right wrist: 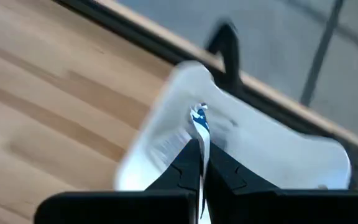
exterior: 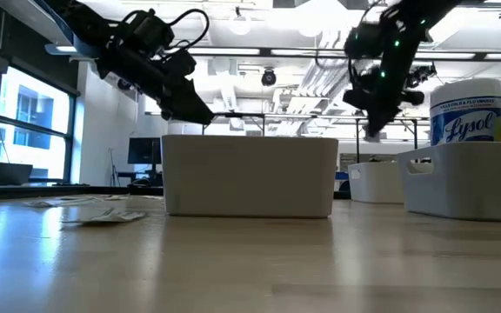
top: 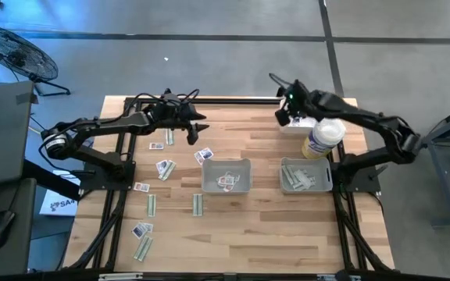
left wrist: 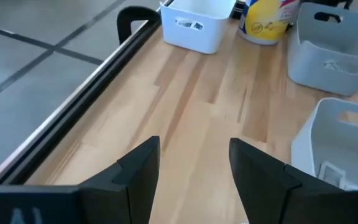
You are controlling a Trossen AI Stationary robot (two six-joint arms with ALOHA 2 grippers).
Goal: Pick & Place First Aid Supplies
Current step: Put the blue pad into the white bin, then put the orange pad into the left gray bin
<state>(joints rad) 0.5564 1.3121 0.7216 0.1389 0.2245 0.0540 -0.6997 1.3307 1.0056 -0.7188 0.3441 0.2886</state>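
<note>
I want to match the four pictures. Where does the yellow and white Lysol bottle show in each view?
High: Lysol bottle, right of centre, behind the right grey tray.
Low: far right, behind a tray wall.
Left wrist: top edge.
Right wrist: not in it.
Shared landmark: the small white bin beside it.

1. A pale wooden plank tabletop (top: 256,226) carries two grey rectangular plastic trays: the middle tray (top: 226,176) and the right tray (top: 306,175), both with packets inside.
2. A white round-lidded bottle with a yellow label (top: 323,138) stands just behind the right tray.
3. Small flat white and pale green packets (top: 165,168) lie scattered on the tabletop's left part.
4. The left gripper (top: 199,127) hangs near the rear edge; the right gripper (top: 283,117) is over a white bin at the back.
</note>
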